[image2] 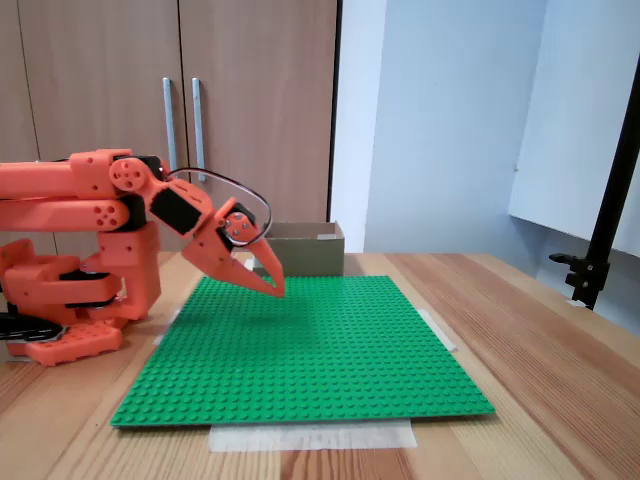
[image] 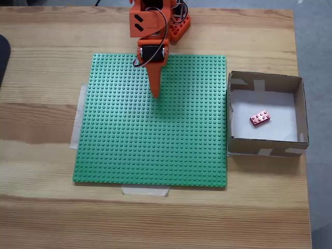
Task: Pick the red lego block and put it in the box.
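Observation:
The red lego block lies tilted on the white floor of the box, a brown cardboard box to the right of the green baseplate in a fixed view from above. In a fixed view from the side only the box's brown wall shows behind the arm, and the block is hidden. My orange gripper hangs over the back part of the baseplate, far left of the box, shut and holding nothing. From the side its tip points down just above the studs.
The large green studded baseplate is taped to the wooden table. The arm's orange base stands at the table's back edge. A black stand rises at the right of the side view, with cupboard doors behind the arm at the left.

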